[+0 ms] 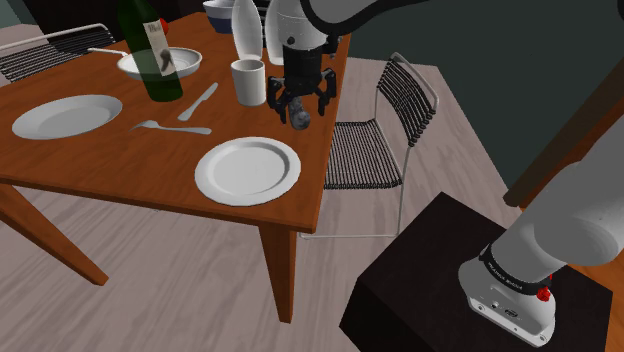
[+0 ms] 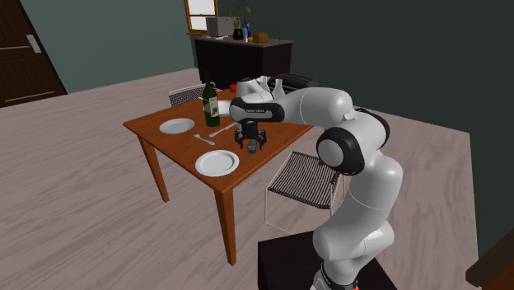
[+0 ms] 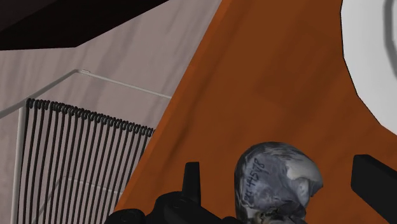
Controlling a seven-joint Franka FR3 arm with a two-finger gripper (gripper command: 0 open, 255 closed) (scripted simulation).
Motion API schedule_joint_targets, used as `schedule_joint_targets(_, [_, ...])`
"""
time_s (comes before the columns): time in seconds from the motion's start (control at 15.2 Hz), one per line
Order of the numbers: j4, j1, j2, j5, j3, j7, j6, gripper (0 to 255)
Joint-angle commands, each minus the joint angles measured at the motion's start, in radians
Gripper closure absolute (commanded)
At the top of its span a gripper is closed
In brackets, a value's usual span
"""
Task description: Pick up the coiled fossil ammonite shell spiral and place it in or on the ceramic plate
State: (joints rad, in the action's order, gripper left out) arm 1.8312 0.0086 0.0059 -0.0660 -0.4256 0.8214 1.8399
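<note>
Since the hand (image 1: 300, 106) is wide open, its fingers on both sides of the grey ammonite fossil (image 1: 300, 119) without touching it, only the approach is done yet. The fossil seems to lie near the desk's (image 1: 100, 160) right edge, apart from the near white plate (image 1: 247, 170). Grasping, lifting and placing remain.

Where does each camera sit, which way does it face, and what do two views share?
Shoulder view: sits beside and behind the stand, looks down over the wooden table; the arm's base and the hand show.
Second exterior view: stands farther off, past the table's corner, faces table and robot; the whole arm shows.
Wrist view: sits on the hand, looks down at the grey fossil, table edge and wire chair; both black fingers show.
Shared: both exterior views show the nearest white plate and green bottle.
</note>
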Motion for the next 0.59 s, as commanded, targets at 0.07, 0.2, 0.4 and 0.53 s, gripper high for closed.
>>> schedule_joint_targets(0.07, [0.005,0.0,0.0,0.0,0.0,0.0,0.005,0])
schedule_joint_targets(0.2, [0.005,0.0,0.0,0.0,0.0,0.0,0.005,0])
schedule_joint_targets(0.4, [0.005,0.0,0.0,0.0,0.0,0.0,0.005,255])
schedule_joint_targets(0.53, [0.005,0.0,0.0,0.0,0.0,0.0,0.005,255])
